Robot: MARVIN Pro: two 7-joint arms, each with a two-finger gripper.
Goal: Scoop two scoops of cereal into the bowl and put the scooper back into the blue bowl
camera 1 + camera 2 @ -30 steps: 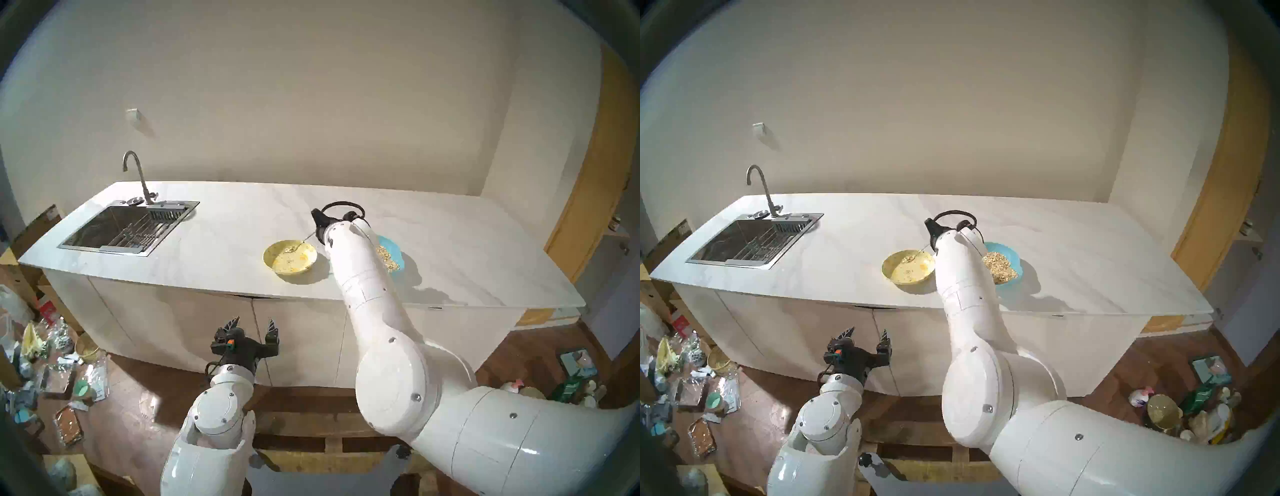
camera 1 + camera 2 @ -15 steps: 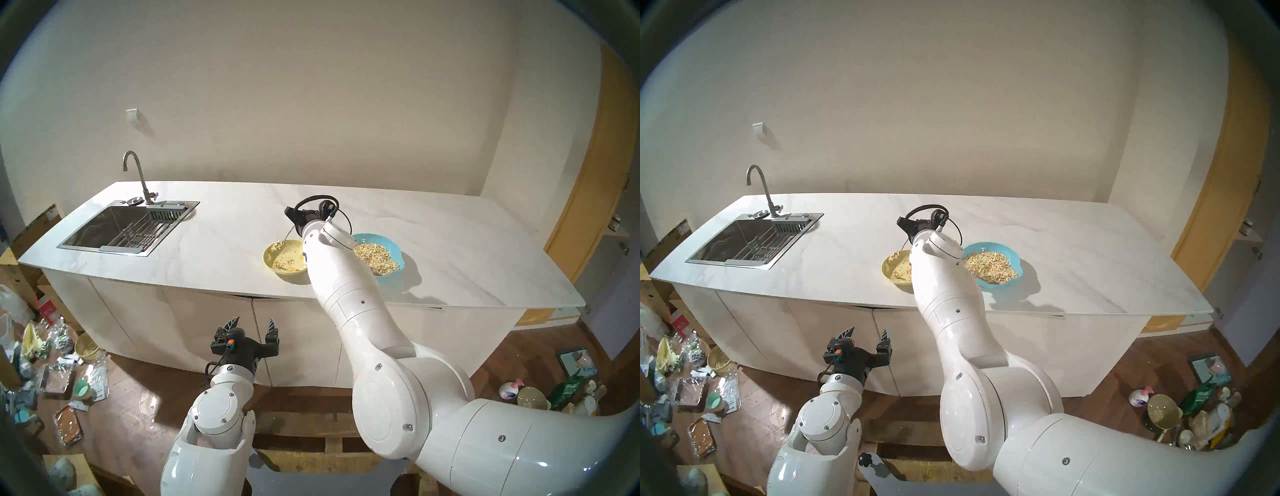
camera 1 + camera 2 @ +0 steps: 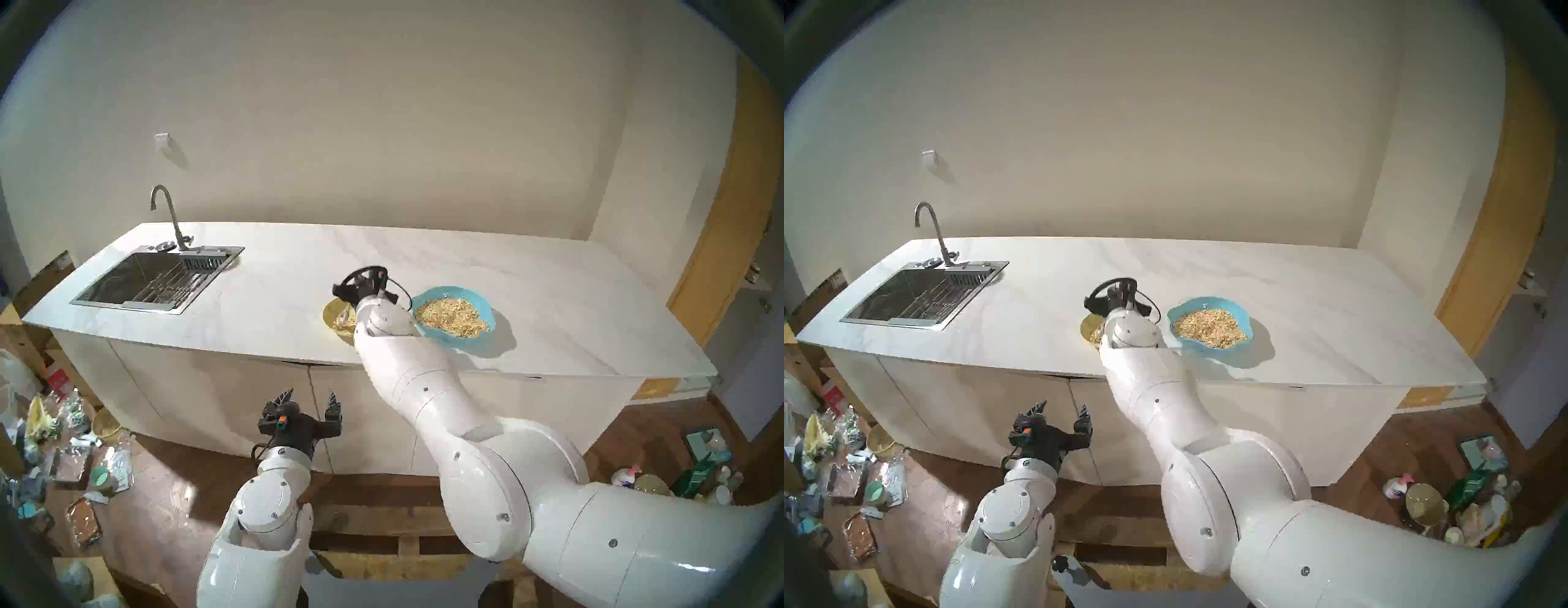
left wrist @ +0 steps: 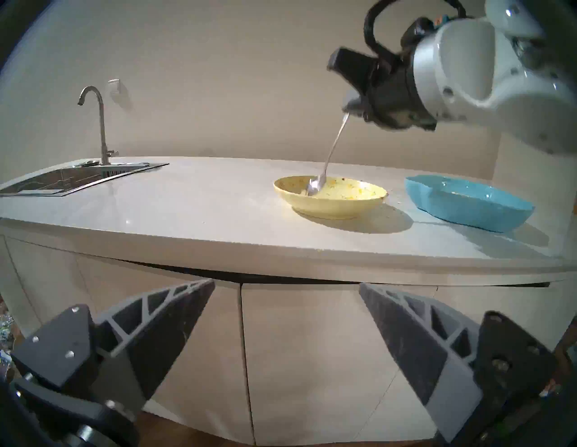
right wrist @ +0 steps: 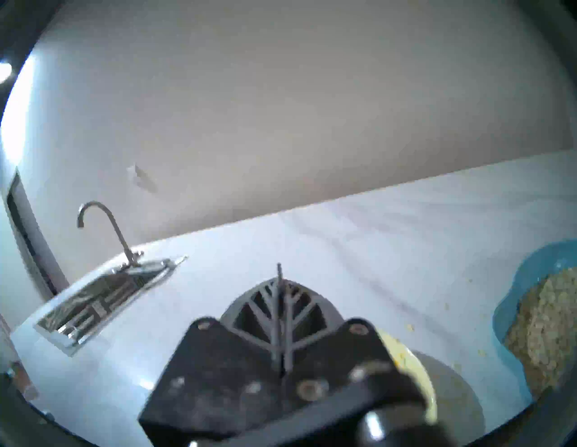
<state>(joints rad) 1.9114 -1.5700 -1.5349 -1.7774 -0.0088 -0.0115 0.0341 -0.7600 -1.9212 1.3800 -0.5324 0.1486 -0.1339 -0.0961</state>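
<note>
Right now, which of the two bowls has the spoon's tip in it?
The round pale-yellow bowl: the spoon held by the right pincer dips into it. The wavy-rimmed blue bowl beside it holds only the cereal heap.

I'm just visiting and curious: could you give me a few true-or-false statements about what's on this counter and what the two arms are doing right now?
1. The right gripper holds the spoon by its handle. True.
2. The spoon's tip is in the blue bowl. False: it dips into the yellow bowl.
3. The cereal is heaped in the blue bowl. True.
4. The left gripper grips the yellow bowl. False: it is open, empty, in front of the counter.
5. The sink lies between the bowls. False: it sits far left.
</note>
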